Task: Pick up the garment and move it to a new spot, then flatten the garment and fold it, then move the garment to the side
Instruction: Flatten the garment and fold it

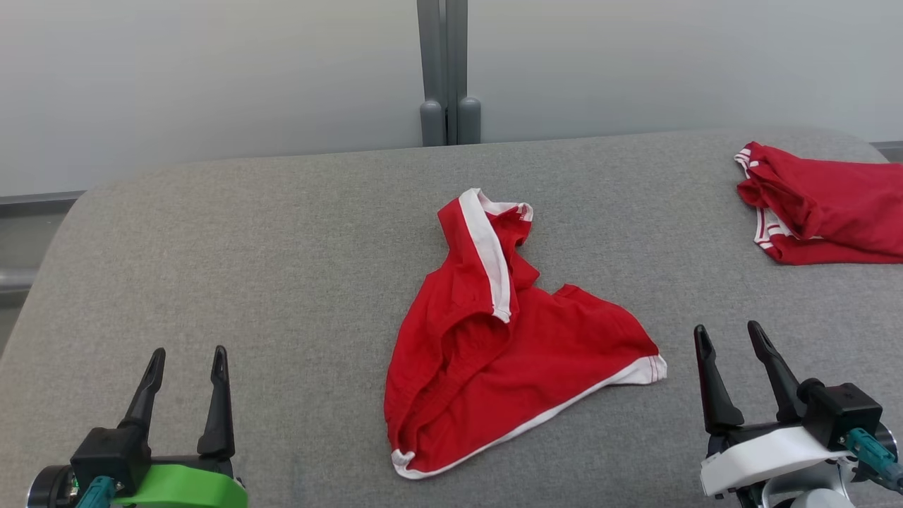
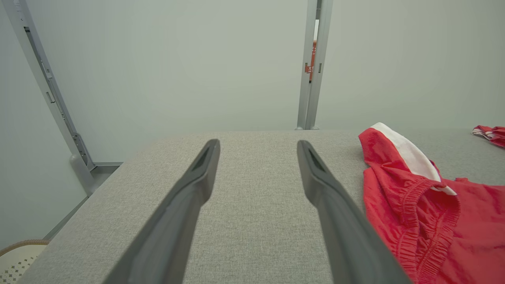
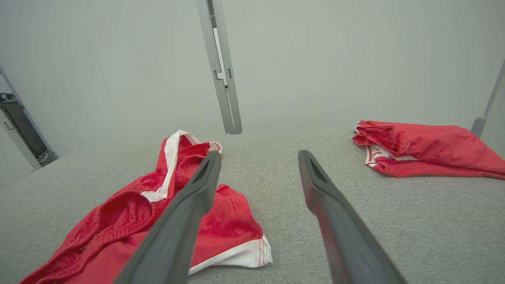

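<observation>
A bundled red-and-white cloth point(image 1: 825, 204) lies on the grey table point(image 1: 247, 247).

Left pincer point(image 1: 189, 351) has green housing point(image 1: 180, 487), right pincer point(image 1: 726, 327) white; fingers point(image 1: 217, 409) long, dark.

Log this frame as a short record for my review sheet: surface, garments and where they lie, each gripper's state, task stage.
surface: grey table, fabric-covered
target: red garment with white trim, crumpled, mid-table
other item: second red garment, bundled at the table's far right
left gripper: open, holding nothing, apart from the cloth
right gripper: open, holding nothing, apart from the cloth
task stage: pick-up not yet done
</observation>
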